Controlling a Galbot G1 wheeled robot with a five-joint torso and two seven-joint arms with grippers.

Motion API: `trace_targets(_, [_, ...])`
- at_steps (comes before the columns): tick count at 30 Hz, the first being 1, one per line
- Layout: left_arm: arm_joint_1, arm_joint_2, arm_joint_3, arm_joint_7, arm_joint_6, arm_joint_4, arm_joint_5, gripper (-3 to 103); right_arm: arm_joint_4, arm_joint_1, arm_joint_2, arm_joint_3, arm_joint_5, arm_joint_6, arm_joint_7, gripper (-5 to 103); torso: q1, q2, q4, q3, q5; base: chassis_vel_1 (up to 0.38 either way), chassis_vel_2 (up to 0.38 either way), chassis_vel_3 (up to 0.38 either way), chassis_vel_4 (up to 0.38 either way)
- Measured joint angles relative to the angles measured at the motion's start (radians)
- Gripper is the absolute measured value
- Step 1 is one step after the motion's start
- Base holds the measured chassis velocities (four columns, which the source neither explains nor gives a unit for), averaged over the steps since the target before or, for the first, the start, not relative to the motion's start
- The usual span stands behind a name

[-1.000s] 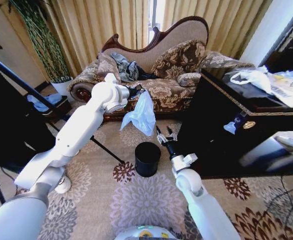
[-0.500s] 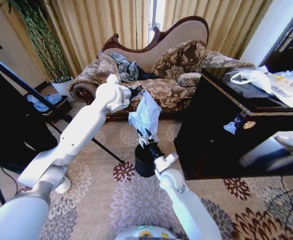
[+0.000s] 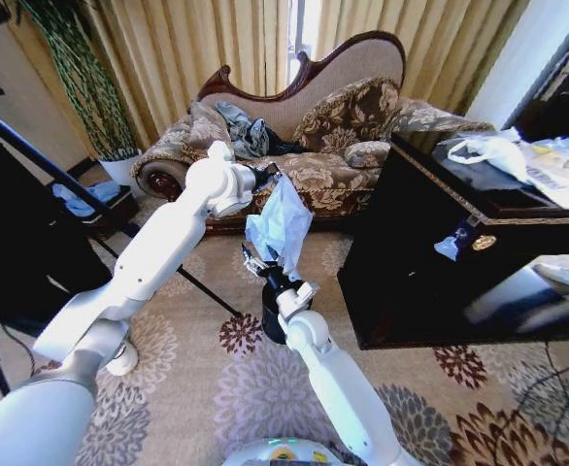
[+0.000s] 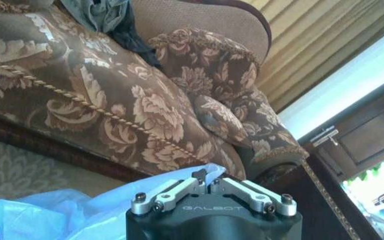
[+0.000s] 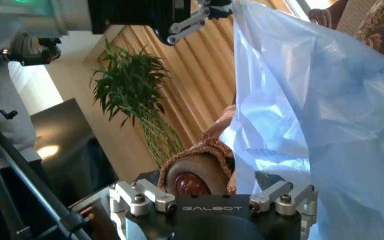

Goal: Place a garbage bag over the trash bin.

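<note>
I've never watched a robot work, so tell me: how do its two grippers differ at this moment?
The left gripper is raised and shut on the top of the blue bag; the right gripper sits lower, just above the black bin, open at the bag's hanging lower end. The left arm reaches out long, the right is bent close. Both point at the bag.

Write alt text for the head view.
The left gripper holds a pale blue garbage bag hanging above a black trash bin on a floral carpet. The right gripper is open at the bag's lower edge, above the bin. A patterned sofa stands behind.
</note>
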Motion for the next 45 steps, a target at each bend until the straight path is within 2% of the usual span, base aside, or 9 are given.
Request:
trace_targets(10, [0.015, 0.062, -0.019, 0.001, 0.019, -0.057, -0.061, 0, -0.031, 0.061, -0.033, 0.030, -0.016, 0.003, 0.019, 95, 0.000, 0.000, -0.0001, 0.000, 0.0001, 0.000, 0.000, 0.000, 0.000])
trace_targets(18, [0.039, 0.142, -0.039, 0.035, 0.058, -0.121, -0.123, 0, -0.033, 0.082, -0.076, 0.060, -0.019, 0.012, 0.017, 95, 0.000, 0.000, -0.0001, 0.000, 0.0000, 0.000, 0.000, 0.000, 0.000])
trace_targets(22, [0.061, 0.190, -0.066, 0.083, 0.110, -0.149, -0.176, 0, -0.043, 0.101, -0.107, 0.064, -0.017, 0.022, 0.008, 95, 0.000, 0.000, 0.0001, 0.000, 0.0000, 0.000, 0.000, 0.000, 0.000])
trace_targets(23, [0.061, 0.190, -0.066, 0.083, 0.110, -0.149, -0.176, 0, -0.043, 0.101, -0.107, 0.064, -0.017, 0.022, 0.008, 95, 0.000, 0.000, 0.0001, 0.000, 0.0000, 0.000, 0.000, 0.000, 0.000])
trace_targets(27, [0.087, 0.215, -0.086, 0.145, 0.155, -0.167, -0.212, 0, -0.036, 0.115, -0.151, 0.063, -0.002, 0.023, -0.001, 95, 0.000, 0.000, 0.0001, 0.000, -0.0001, 0.000, 0.000, 0.000, 0.000])
trace_targets(34, [0.122, 0.210, -0.085, 0.229, 0.182, -0.188, -0.232, 0, 0.009, 0.081, -0.199, 0.068, 0.001, 0.024, -0.019, 95, 0.000, 0.000, 0.0002, 0.000, 0.0004, 0.000, 0.000, 0.000, 0.000])
trace_targets(40, [0.127, 0.159, -0.054, 0.245, 0.169, -0.182, -0.225, 0, 0.041, 0.022, -0.233, 0.108, -0.047, 0.032, -0.021, 82, 0.000, 0.000, -0.0001, 0.000, 0.0005, 0.000, 0.000, 0.000, 0.000])
trace_targets(43, [0.146, 0.137, -0.044, 0.247, 0.130, -0.196, -0.216, 0, 0.100, -0.040, -0.298, 0.173, -0.107, 0.017, -0.009, 70, 0.000, 0.000, -0.0002, 0.000, 0.0002, 0.000, 0.000, 0.000, 0.000])
trace_targets(45, [0.162, 0.135, -0.049, 0.246, 0.112, -0.208, -0.213, 0, 0.124, -0.065, -0.325, 0.194, -0.127, 0.012, -0.009, 66, 0.000, 0.000, -0.0002, 0.000, 0.0001, 0.000, 0.000, 0.000, 0.000])
